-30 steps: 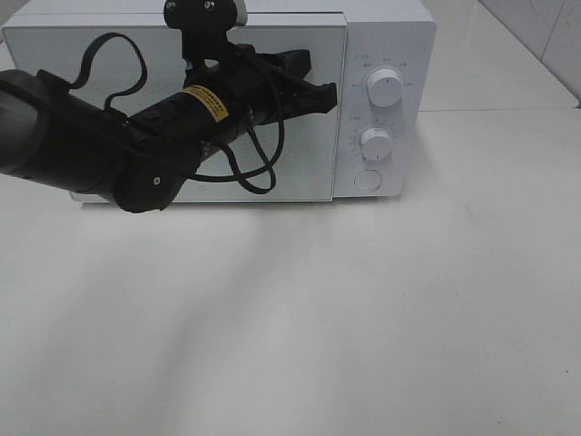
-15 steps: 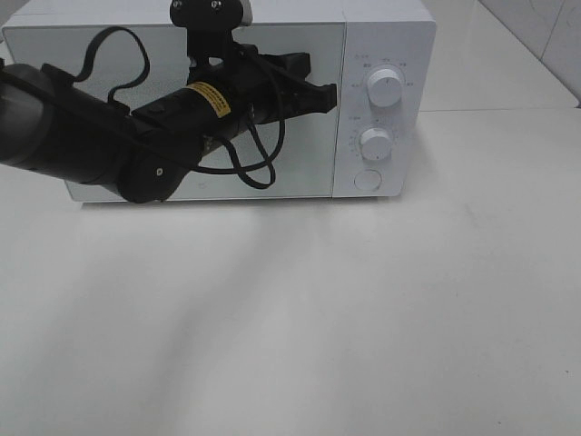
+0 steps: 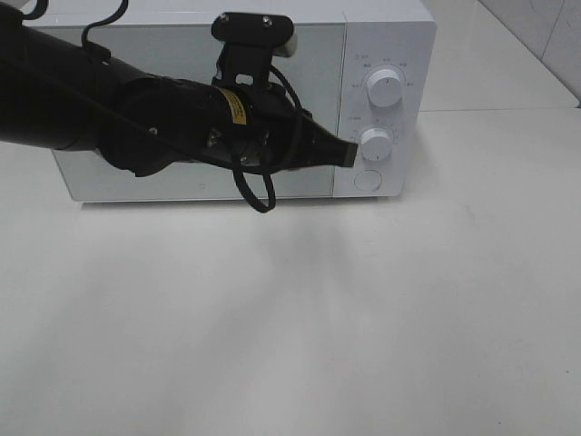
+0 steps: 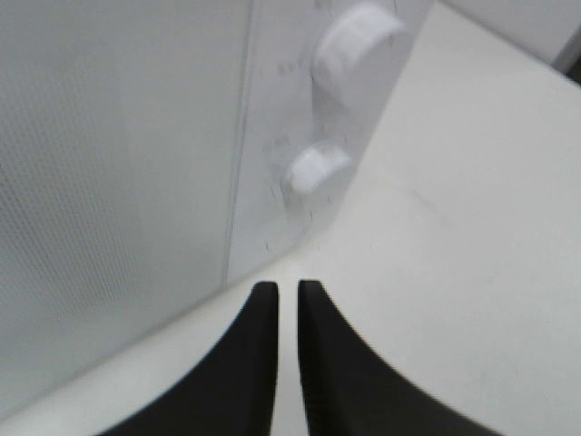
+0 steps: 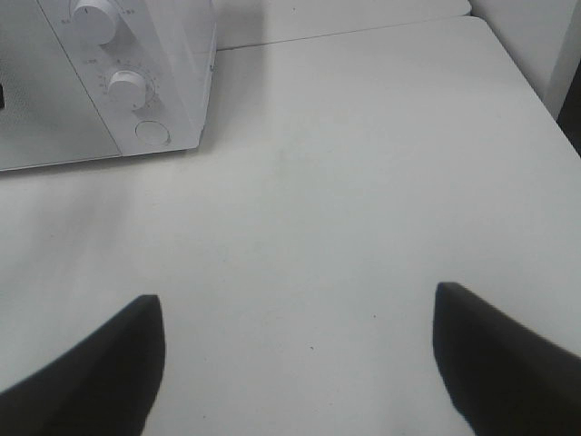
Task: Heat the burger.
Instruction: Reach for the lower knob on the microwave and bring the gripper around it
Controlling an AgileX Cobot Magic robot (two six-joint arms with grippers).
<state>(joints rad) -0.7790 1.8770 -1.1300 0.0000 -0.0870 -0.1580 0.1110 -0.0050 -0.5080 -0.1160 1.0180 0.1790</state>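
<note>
Burger unseen; left hand [image 3: 349, 154], formerly at door [image 3: 318, 54], now beside lower knob [image 3: 376, 142].

Table [image 3: 363, 318] in front of and to the right of the microwave [image 3: 390, 18] is bare, so there's free passage there. Door [image 3: 318, 64] is shut. Left arm [image 3: 136, 118] lies across it and blocks most of its face. Left gripper [image 3: 345, 153] sits near the lower knob [image 3: 376, 142], not touching. Upper knob [image 3: 385, 88] and round button [image 3: 367, 180] are unobstructed. Right gripper [image 5: 297, 295] hangs over bare table, nothing between its spread fingers.
</note>
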